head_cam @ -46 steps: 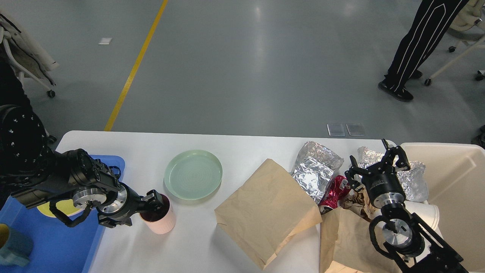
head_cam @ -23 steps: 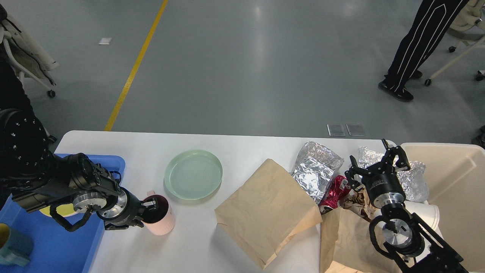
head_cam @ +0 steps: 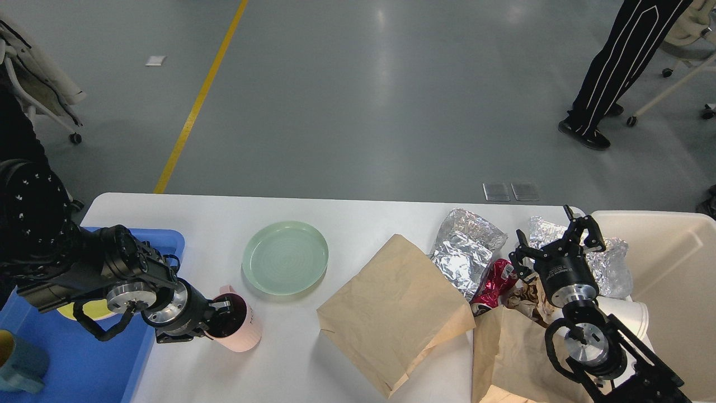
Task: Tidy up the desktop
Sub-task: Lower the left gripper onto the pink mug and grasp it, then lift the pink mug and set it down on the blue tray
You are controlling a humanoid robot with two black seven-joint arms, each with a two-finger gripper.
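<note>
The white desktop [head_cam: 347,221] spans the view. My left gripper [head_cam: 221,315] is shut on the near-left rim of a pink cup [head_cam: 241,331]. One finger is inside the dark mouth, and the cup stands upright. My right gripper [head_cam: 555,242] is open with its fingers spread. It hovers over a pile of rubbish at the right: crumpled foil [head_cam: 467,252], a second foil ball [head_cam: 608,266], a red crushed wrapper [head_cam: 495,282] and brown paper [head_cam: 506,352].
A pale green plate [head_cam: 285,257] lies behind the cup. A large brown paper bag [head_cam: 391,313] lies mid-table. A blue tray [head_cam: 84,364] at the left holds a yellow plate [head_cam: 98,308] and a teal mug [head_cam: 19,366]. A cream bin [head_cam: 677,280] stands at the right, with a white paper cup [head_cam: 629,313] beside it.
My left gripper has barely moved. The pink cup is still upright in its grip. The right arm has not moved.
</note>
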